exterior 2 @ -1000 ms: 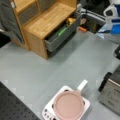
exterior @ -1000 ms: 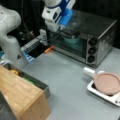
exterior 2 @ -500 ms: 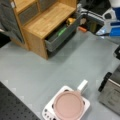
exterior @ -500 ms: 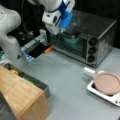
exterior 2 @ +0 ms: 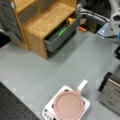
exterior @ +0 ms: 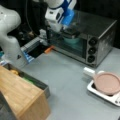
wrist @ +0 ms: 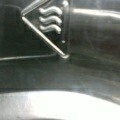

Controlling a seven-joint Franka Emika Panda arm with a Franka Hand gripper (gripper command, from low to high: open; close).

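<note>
In a front view the claw (exterior: 71, 32) hangs at the mouth of the toaster oven (exterior: 100, 35), right over a teal bowl (exterior: 71, 40) that sits just under the oven's dark door handle, inside the oven. The claw's fingers are open, not clamped on the bowl. The oven is one boxy metal case with three round black knobs (exterior: 91, 50) beside the claw. Well below the claw on the grey counter (exterior: 62, 75) lies one round pink pan (exterior: 107, 83) on a white stand.

In a front view from elsewhere, the claw itself is not seen; one wooden cabinet (exterior 2: 47, 22) with an open grey drawer (exterior 2: 61, 36) stands on the counter.

The wrist view shows smooth, dark, shiny metal and three wavy white marks (wrist: 50, 20), with a pale curved rim (wrist: 60, 103) below.
</note>
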